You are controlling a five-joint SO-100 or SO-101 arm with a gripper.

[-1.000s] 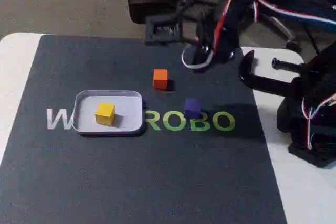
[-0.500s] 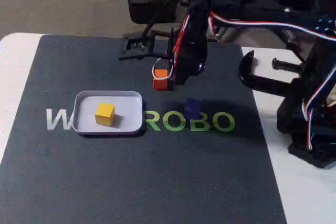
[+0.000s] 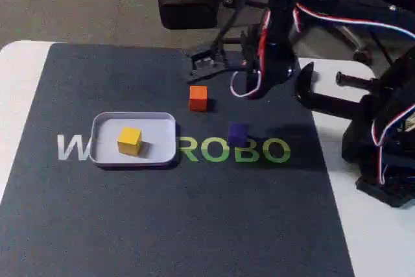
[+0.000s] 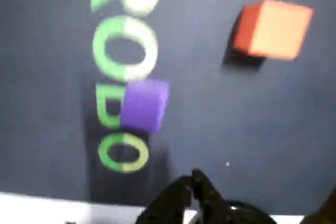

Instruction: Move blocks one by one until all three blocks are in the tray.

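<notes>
The yellow block (image 3: 130, 141) lies inside the pale tray (image 3: 98, 123) at the left of the dark mat. An orange block (image 3: 198, 97) sits on the mat behind and to the right of the tray. A purple block (image 3: 238, 134) rests on the green lettering further right. My gripper (image 3: 206, 61) hovers above the mat just behind the orange block, closed and holding nothing. In the wrist view the orange block (image 4: 273, 29) is at top right and the purple block (image 4: 143, 104) near the middle. One black finger (image 4: 184, 198) shows at the bottom edge.
White and green lettering (image 3: 233, 150) runs across the mat. A black clamp (image 3: 324, 98) and the arm's base (image 3: 382, 154) stand on the white table at the right. Chair legs and floor lie behind the mat.
The arm swung left over the orange block half a second ago and has now moved back to the right. All three blocks stayed where they were.
</notes>
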